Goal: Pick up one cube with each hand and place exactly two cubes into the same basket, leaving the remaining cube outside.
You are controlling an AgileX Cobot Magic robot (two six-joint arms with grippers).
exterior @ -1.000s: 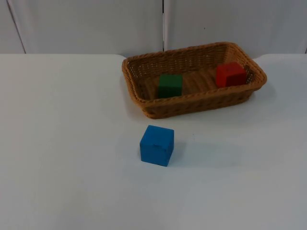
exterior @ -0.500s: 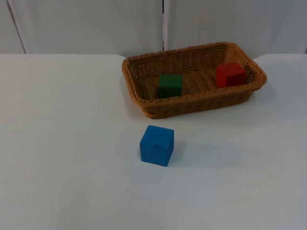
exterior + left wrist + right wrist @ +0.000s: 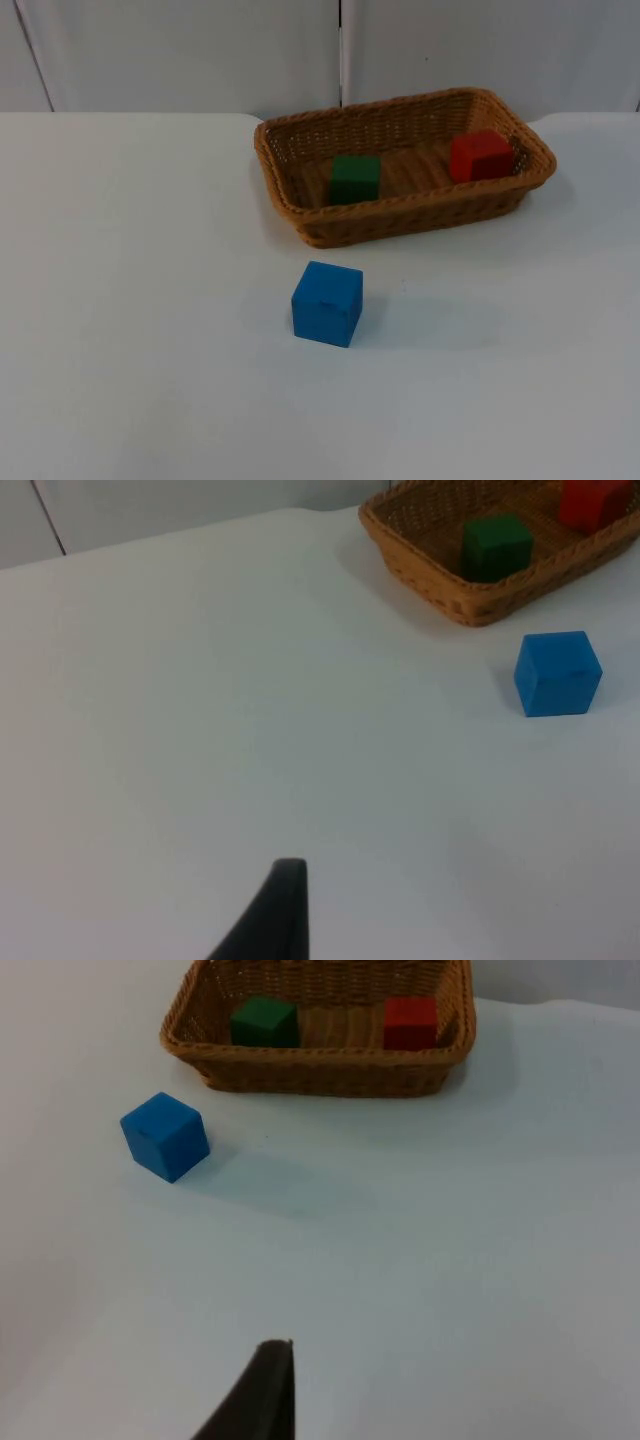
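Nearest to you, the blue cube (image 3: 328, 303) sits alone on the white table (image 3: 130, 300), just in front of the wicker basket (image 3: 300, 210) but apart from it, turned slightly askew to the basket's long side. Beyond it, the basket lies with its long axis running across the table; inside, the green cube (image 3: 355, 178) rests toward its left end and the red cube (image 3: 481, 154) against its right end, well apart from each other. So you have two cubes in one basket and one outside, which reads as the task met. From the left gripper (image 3: 265, 920) the blue cube lies ahead and off to one side; from the right gripper (image 3: 255, 1395) likewise. Both wait back from the work; you cannot tell how either one's fingers stand
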